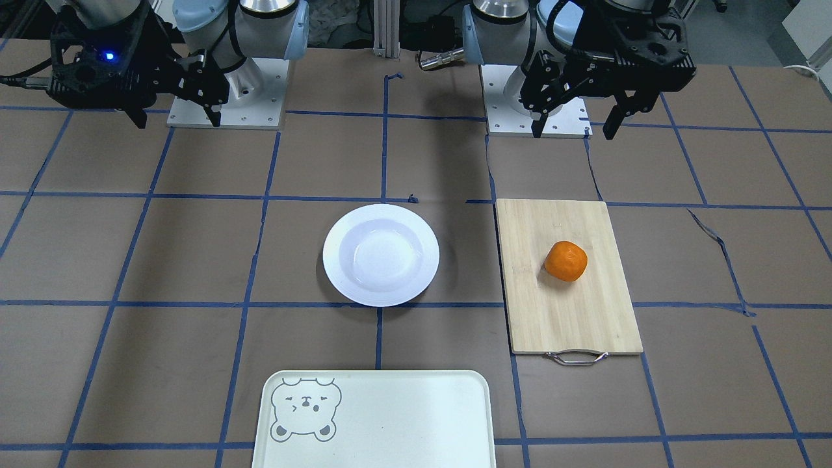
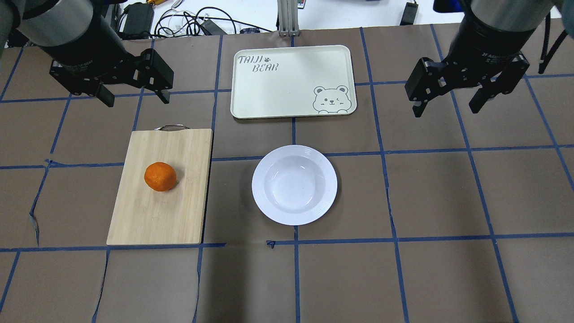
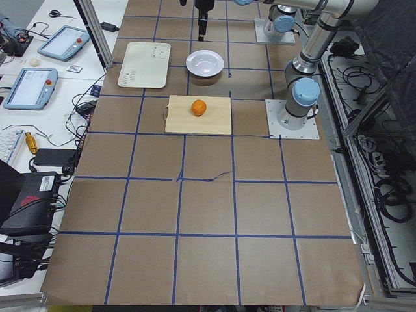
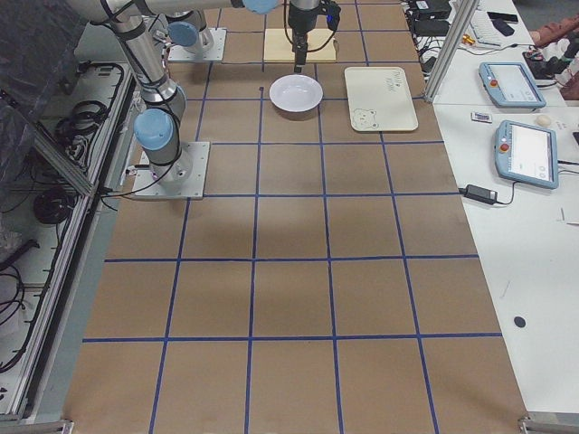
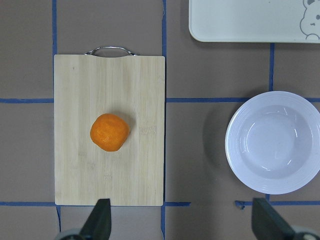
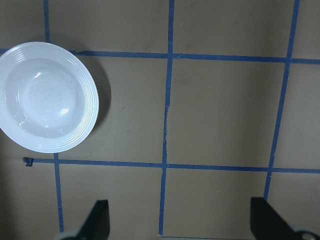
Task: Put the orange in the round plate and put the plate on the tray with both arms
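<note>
Left of centre overhead, the dimpled bright-orange fruit (image 2: 160,176) lies ungrasped on a bamboo cutting board (image 2: 157,215), so the black left gripper (image 2: 136,98) and right gripper (image 2: 446,110) hover with jaws apart.

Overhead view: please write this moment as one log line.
orange: on cutting board | plate: empty | tray: empty | left arm: jaws open | right arm: jaws open

A bamboo cutting board (image 2: 157,215) lies flat on the brown table (image 2: 448,193), with its metal handle (image 2: 172,128) at one short edge. Blue tape lines (image 2: 394,237) divide the table surface into squares. Black cables (image 2: 197,20) lie beyond the table edge. Two tablets (image 3: 29,88) rest on a white side bench (image 3: 36,122).
</note>
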Tool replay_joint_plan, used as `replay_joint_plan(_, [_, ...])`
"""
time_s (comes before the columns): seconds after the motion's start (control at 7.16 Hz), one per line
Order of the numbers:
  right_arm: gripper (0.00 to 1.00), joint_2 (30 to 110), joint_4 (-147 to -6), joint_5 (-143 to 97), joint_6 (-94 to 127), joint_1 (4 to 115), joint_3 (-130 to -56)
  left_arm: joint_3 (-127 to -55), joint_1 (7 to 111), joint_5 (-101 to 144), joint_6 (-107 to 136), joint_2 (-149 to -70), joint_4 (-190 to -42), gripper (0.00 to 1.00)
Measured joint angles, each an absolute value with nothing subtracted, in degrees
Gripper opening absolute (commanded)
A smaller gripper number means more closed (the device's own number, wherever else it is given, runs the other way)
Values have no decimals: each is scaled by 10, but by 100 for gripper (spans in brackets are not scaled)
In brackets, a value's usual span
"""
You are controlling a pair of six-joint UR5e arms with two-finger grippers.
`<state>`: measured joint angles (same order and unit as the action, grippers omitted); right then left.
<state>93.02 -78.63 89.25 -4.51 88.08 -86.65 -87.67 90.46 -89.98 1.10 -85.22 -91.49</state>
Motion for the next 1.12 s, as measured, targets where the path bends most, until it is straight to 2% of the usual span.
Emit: replay_joint_plan(1.12, [100,931,-786,892,-7,881,-865,-880,901,-901,10,-890,-912,100])
